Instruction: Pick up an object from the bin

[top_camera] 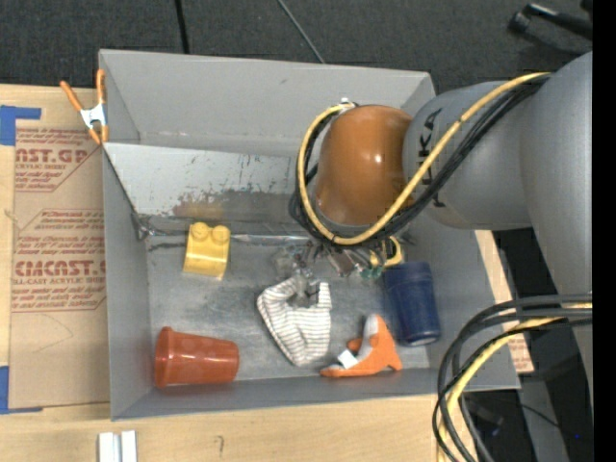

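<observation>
Matt, scratched grey metal is shown by the bin (173,176). Smooth plastic is seen in the yellow block (207,249) and red cup (195,358); soft ribbed cloth in the striped rag (298,327).

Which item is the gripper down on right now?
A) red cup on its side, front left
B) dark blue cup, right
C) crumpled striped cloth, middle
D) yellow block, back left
C: the gripper sits at the upper edge of the striped cloth in the middle of the bin, while the yellow block, red cup and blue cup lie off to either side of it.
</observation>
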`<state>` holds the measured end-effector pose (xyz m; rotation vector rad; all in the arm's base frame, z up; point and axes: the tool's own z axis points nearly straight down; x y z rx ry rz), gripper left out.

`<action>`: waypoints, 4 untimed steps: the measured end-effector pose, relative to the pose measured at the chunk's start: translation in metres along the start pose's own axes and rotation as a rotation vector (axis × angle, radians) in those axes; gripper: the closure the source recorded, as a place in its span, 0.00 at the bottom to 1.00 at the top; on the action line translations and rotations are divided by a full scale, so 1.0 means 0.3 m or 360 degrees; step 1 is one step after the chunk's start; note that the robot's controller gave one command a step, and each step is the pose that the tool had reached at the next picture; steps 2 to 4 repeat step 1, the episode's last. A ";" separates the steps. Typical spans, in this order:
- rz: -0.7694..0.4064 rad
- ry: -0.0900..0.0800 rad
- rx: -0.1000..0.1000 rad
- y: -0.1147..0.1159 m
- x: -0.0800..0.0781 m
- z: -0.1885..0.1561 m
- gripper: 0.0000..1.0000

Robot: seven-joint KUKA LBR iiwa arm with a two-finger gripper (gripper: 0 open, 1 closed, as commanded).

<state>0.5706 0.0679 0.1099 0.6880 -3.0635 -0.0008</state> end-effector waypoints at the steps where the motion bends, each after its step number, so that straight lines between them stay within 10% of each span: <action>1: 0.0001 -0.0003 0.0001 0.000 -0.002 -0.050 1.00; 4: 0.0001 -0.0003 0.0001 0.000 -0.002 -0.050 1.00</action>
